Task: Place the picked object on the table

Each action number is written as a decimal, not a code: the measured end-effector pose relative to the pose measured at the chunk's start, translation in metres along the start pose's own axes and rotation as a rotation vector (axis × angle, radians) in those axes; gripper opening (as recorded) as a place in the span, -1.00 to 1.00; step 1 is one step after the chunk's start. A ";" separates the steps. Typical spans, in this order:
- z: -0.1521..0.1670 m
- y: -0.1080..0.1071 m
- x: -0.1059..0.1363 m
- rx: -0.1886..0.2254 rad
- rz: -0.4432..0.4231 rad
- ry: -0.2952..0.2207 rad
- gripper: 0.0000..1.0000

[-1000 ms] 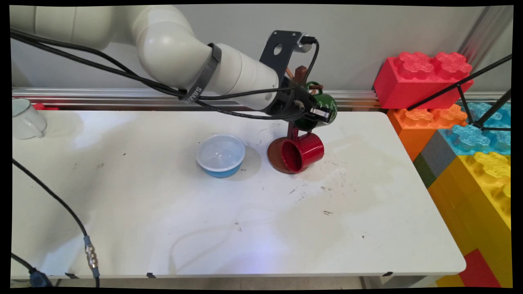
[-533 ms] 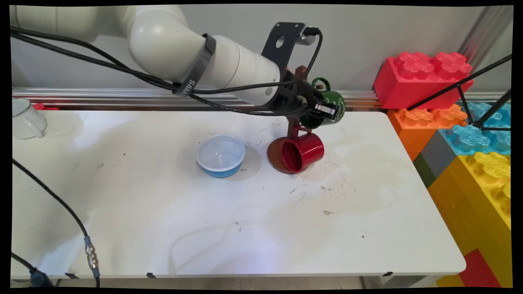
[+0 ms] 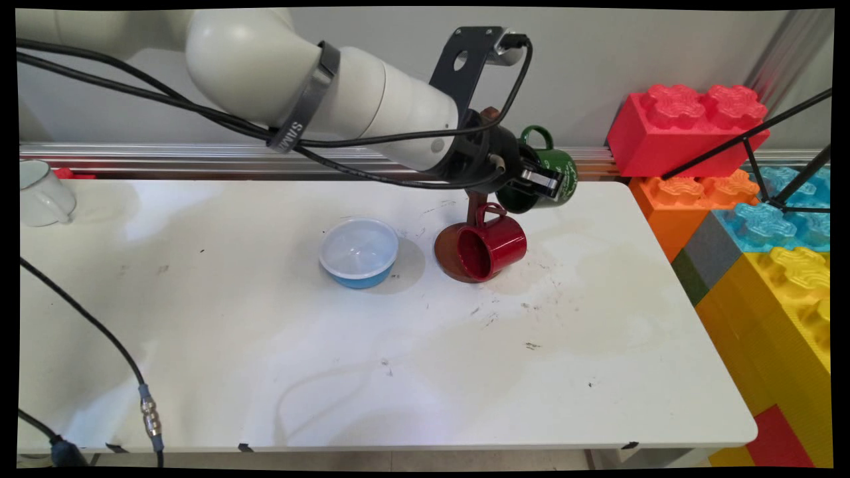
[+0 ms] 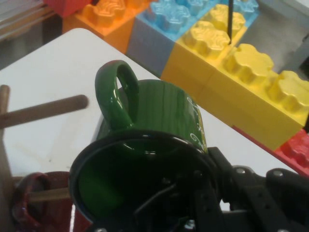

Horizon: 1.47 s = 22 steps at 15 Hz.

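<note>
Jaws clamped on green mug (image 4: 159, 145) by its rim, just right of the mug tree (image 3: 473, 219), clear of the peg. Glazed, rigid, slippery, probably breakable.

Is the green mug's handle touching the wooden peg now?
Apart. In the hand view, white table shows between the green mug's handle and the tip of the peg. The claw holds the mug by its rim.
</note>
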 end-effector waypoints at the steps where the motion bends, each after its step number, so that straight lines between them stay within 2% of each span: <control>1: -0.002 0.002 -0.001 -0.008 0.004 -0.004 -1.00; 7: -0.014 0.010 -0.005 -0.043 0.041 -0.038 -1.00; 14: -0.031 0.008 -0.007 -0.068 0.119 -0.099 -1.00; 22: -0.061 0.002 -0.007 -0.069 0.239 -0.210 -1.00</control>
